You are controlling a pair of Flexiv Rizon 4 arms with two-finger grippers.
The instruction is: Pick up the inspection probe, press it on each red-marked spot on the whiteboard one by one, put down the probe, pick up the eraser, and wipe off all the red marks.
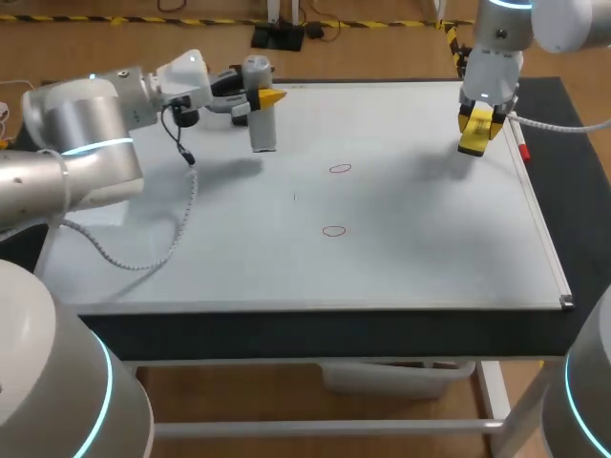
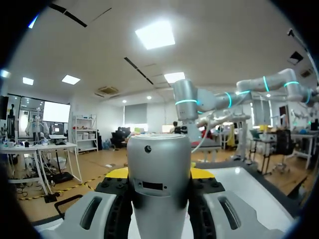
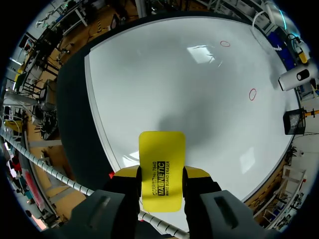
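left end effector [image 1: 260, 98] clamped on upright probe [image 1: 263, 122] at far left of whiteboard [image 1: 420, 258]; right end effector [image 1: 476, 132] clamped on yellow eraser [image 3: 161, 167] far right; far red mark [image 1: 340, 169] and near red mark [image 1: 333, 230] mid-board

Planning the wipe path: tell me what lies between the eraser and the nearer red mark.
Only bare whiteboard lies between the eraser and the nearer red mark. Both the head view and the right wrist view show this.
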